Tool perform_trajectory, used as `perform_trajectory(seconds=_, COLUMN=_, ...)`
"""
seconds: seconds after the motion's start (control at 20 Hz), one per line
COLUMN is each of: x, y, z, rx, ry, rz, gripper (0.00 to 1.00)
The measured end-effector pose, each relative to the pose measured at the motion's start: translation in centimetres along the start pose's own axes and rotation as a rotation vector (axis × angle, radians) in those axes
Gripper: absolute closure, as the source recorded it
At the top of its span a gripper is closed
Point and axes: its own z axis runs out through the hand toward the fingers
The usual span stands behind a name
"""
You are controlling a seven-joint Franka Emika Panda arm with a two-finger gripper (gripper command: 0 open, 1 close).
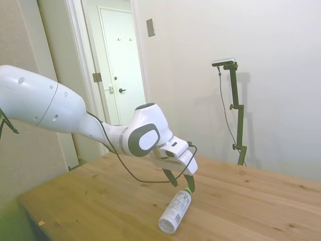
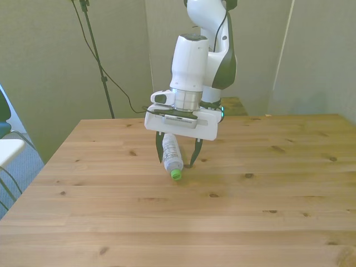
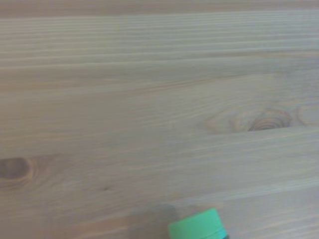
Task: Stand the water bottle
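Observation:
The water bottle point(image 1: 175, 210) lies on its side on the wooden table point(image 1: 261, 201), its green cap point(image 1: 187, 190) pointing toward the gripper. In the front view the water bottle point(image 2: 171, 154) lies with its green cap point(image 2: 176, 174) nearest the camera. My gripper point(image 2: 176, 162) is open and lowered over the bottle's cap end, one finger on each side of the bottle, tips close to the table. From the side the gripper point(image 1: 181, 184) hangs just above the cap. The wrist view catches only the green cap point(image 3: 195, 226) at its edge, over bare wood.
Wooden table point(image 2: 250, 222) stretches wide around the bottle, with knots in the planks. A chair point(image 2: 6, 139) stands off the table at the front view's left edge. A white door point(image 1: 120, 65) is in the background of the side view.

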Motion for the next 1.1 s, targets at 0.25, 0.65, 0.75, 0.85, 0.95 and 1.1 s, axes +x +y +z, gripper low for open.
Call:
perform_trajectory(seconds=0.25, x=0.2, y=0.2, z=1.7, rx=0.005, ry=0.015, rz=0.031, gripper=0.00)
perform_trajectory(seconds=0.65, x=-0.5, y=-0.3, z=2.8, rx=-0.007, ry=0.009, rz=0.030, gripper=1.00)
perform_trajectory(seconds=0.75, x=-0.5, y=-0.3, z=2.9, rx=-0.007, ry=0.009, rz=0.030, gripper=1.00)
perform_trajectory(seconds=0.85, x=-0.5, y=-0.2, z=2.9, rx=-0.007, ry=0.009, rz=0.030, gripper=1.00)
perform_trajectory(seconds=0.95, x=-0.4, y=-0.2, z=2.9, rx=-0.007, ry=0.009, rz=0.030, gripper=1.00)
perform_trajectory(seconds=1.1, x=-0.4, y=-0.2, z=2.9, rx=-0.007, ry=0.007, rz=0.031, gripper=1.00)
